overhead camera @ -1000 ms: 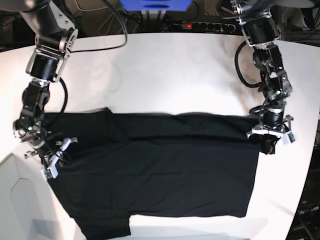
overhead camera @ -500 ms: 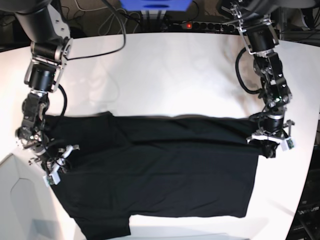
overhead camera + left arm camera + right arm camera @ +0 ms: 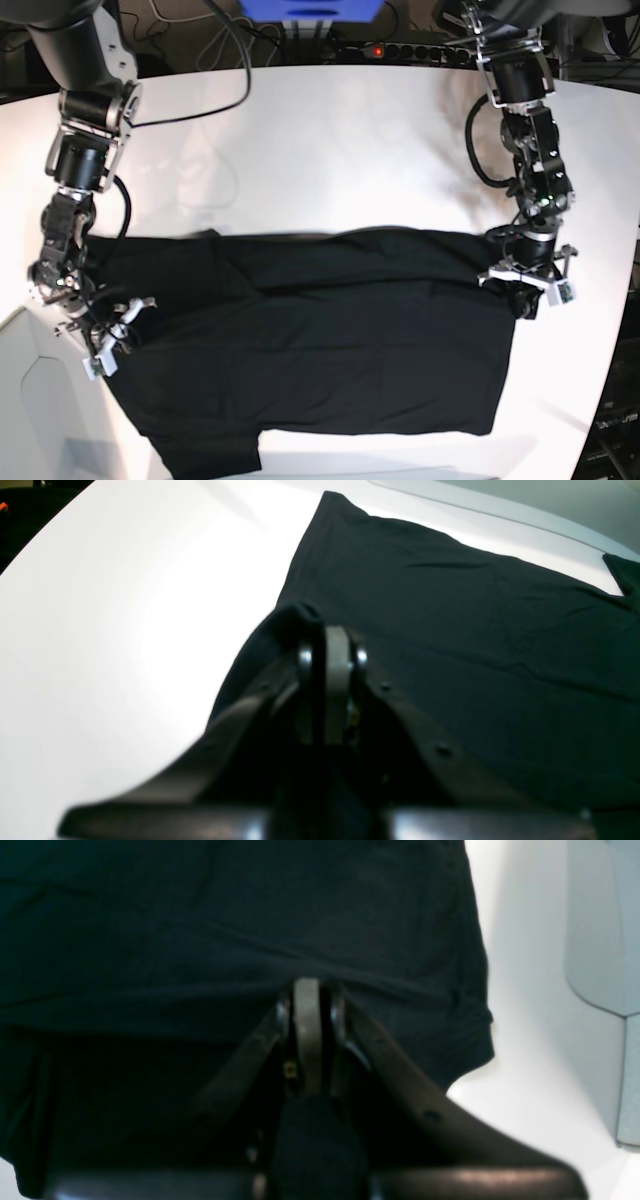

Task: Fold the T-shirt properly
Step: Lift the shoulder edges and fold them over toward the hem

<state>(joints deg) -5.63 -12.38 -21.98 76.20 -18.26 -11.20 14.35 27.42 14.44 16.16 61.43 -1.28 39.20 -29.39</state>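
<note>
Across the white table (image 3: 330, 140) lies the black T-shirt (image 3: 320, 340), spread flat with its far edge doubled over; my left gripper (image 3: 527, 290) is pinched closed on one corner of that fold, my right gripper (image 3: 108, 340) clamped on the opposite end

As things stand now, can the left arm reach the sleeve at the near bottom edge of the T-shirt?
Probably not now: the left gripper is shut on the T-shirt at its far corner, and the sleeve lies across the cloth.
</note>
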